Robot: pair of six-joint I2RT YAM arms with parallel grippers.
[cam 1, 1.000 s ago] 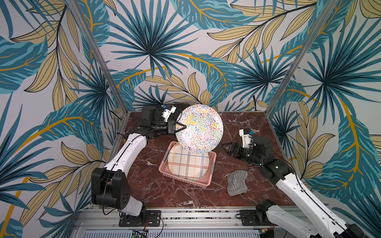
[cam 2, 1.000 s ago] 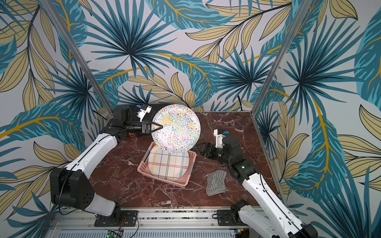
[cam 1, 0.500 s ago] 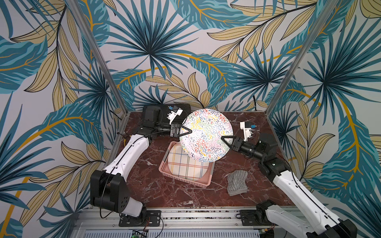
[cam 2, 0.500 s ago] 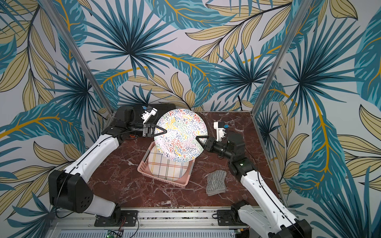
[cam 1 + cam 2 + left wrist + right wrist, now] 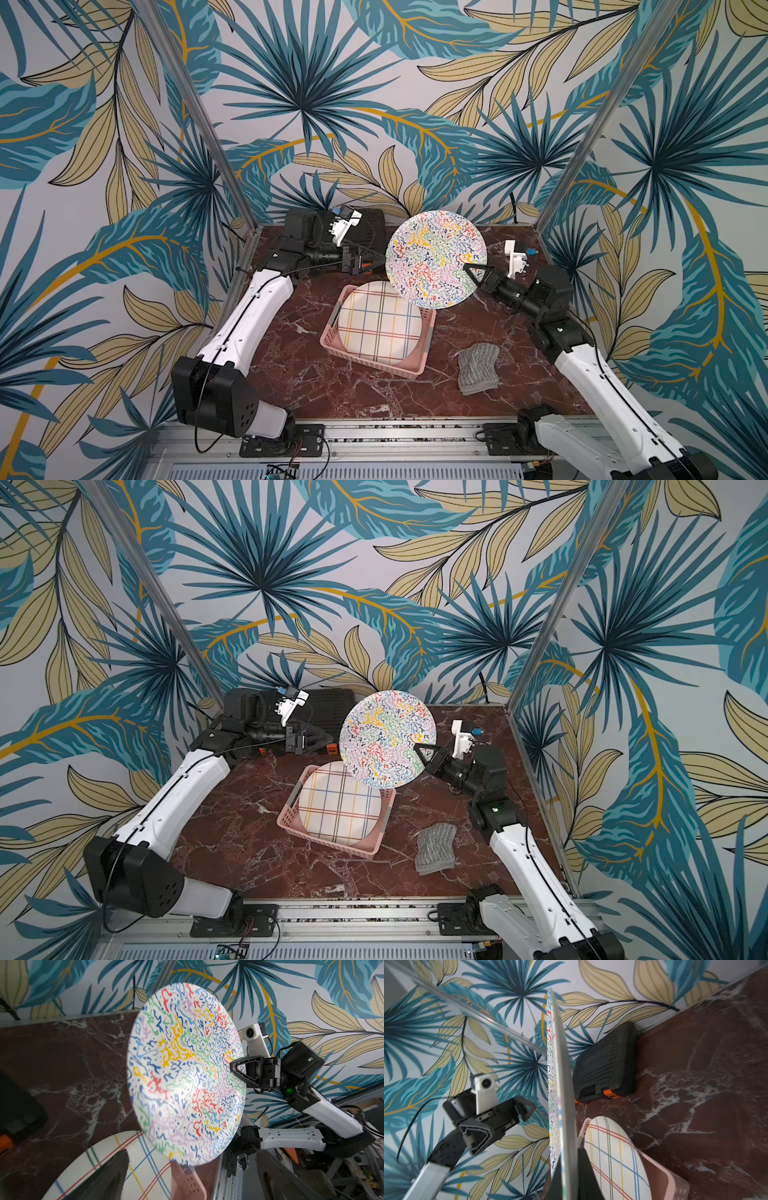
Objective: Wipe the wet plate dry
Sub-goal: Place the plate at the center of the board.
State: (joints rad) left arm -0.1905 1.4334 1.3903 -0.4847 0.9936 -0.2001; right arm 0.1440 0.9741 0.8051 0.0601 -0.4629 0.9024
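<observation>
1. While it hangs in the air over the middle of the table, the patterned plate [image 5: 436, 259] [image 5: 386, 739] stands almost on edge. Its face of coloured squiggles is turned toward both top views. It overlaps the far right corner of the basket below and rests on nothing.
2. The right gripper [image 5: 467, 268] [image 5: 417, 748] is clamped on the plate's right rim. In the right wrist view the plate [image 5: 562, 1084] is seen edge-on, pinched between 2 dark fingers [image 5: 588, 1176], 1 on each face.
3. The left wrist view shows the squiggle face [image 5: 185, 1074] filling the middle, with the right gripper [image 5: 232, 1066] biting its rim.
4. The left gripper [image 5: 376, 261] [image 5: 330, 739] sits just beside the plate's left rim with its 2 fingers spread apart. The right wrist view shows this gripper [image 5: 512, 1122] with a gap between it and the plate, so it grips nothing.
5. A pink basket [image 5: 428, 345] sits at the table's centre. A white checked plate [image 5: 376, 324] with red, blue, yellow and green lines lies in it.
6. A folded grey cloth [image 5: 478, 368] lies flat on the table, near and right of the basket, well apart from both grippers.
7. A black case [image 5: 332, 704] with orange latches lies at the far edge, left of the patterned plate.
8. The table [image 5: 332, 395] is dark red marble with white veins.
</observation>
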